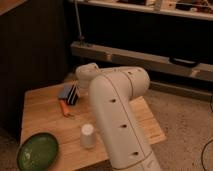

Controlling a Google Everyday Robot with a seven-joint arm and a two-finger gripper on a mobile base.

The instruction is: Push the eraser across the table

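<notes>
Hidden behind the bulky white arm (120,115) — gripper out of sight, fingers' state impossible to tell. Small black striped eraser (73,94) at ten o'clock on the light wooden plank table (40,107), beside the flat blue-grey block (65,92) and orange carrot (65,107) — moving along with the arm, whether held or just pushed impossible to tell.

The bench (45,107) has a light wooden plank top, and the eraser (73,93) on it is black with thin pale stripes. Beside it lie a blue-grey block (65,92) and an orange carrot (65,107); nearer are a white cup (87,135) and a green bowl (38,152). The white arm (117,115) hides the gripper, which reaches down by the eraser.
</notes>
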